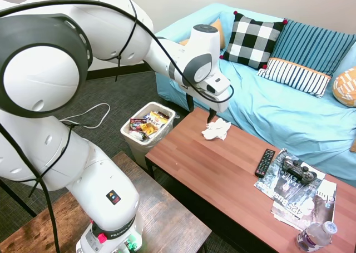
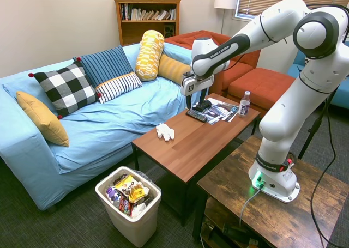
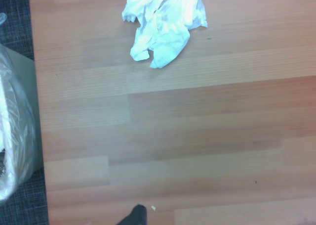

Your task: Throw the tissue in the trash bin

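Observation:
The tissue, a crumpled white wad, lies on the wooden coffee table near the end closest to the bin. My gripper hangs open above the table, a little to one side of the tissue, with nothing between its fingers. The trash bin, white with a clear liner, stands on the carpet just off that table end. Colourful snack wrappers lie inside it.
A black remote, a game controller, magazines and a water bottle sit at the table's other end. A blue couch with several pillows runs along the far side of the table.

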### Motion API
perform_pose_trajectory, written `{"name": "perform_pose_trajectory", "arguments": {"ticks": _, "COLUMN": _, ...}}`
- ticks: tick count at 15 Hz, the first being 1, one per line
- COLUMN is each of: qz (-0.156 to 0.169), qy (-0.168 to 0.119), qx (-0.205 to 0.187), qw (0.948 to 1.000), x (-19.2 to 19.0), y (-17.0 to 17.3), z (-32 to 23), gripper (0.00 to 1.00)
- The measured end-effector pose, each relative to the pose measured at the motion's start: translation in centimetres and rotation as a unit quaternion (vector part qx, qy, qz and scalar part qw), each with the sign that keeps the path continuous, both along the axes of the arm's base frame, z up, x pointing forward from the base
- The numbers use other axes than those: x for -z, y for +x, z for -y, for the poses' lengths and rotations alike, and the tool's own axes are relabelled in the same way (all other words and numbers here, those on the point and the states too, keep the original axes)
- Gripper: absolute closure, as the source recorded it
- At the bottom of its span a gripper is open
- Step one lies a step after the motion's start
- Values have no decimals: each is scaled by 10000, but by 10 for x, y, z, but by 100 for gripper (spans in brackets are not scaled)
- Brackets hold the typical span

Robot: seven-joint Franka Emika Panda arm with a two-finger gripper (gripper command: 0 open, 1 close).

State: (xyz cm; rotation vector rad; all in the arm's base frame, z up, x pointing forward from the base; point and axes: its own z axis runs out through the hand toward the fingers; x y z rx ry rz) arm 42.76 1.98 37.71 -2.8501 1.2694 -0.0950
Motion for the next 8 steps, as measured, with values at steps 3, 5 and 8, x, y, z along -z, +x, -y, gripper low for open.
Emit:
{"name": "perform_pose_trajectory", "arguments": {"ticks": 3, "qz": 85, "qy": 43, "qx": 16, "qw": 10000, "x": 4, "y": 7, "z": -1, "gripper": 0}}
{"name": "perform_pose_trajectory", "arguments": {"ticks": 5, "qz": 246, "qy": 76, "qx": 16, "qw": 9997, "x": 17, "y": 28, "z": -5, "gripper": 0}}
{"name": "perform_pose_trajectory", "arguments": {"ticks": 8, "qz": 278, "qy": 104, "qx": 162, "qw": 9994, "x": 59, "y": 80, "z": -14, "gripper": 0}}
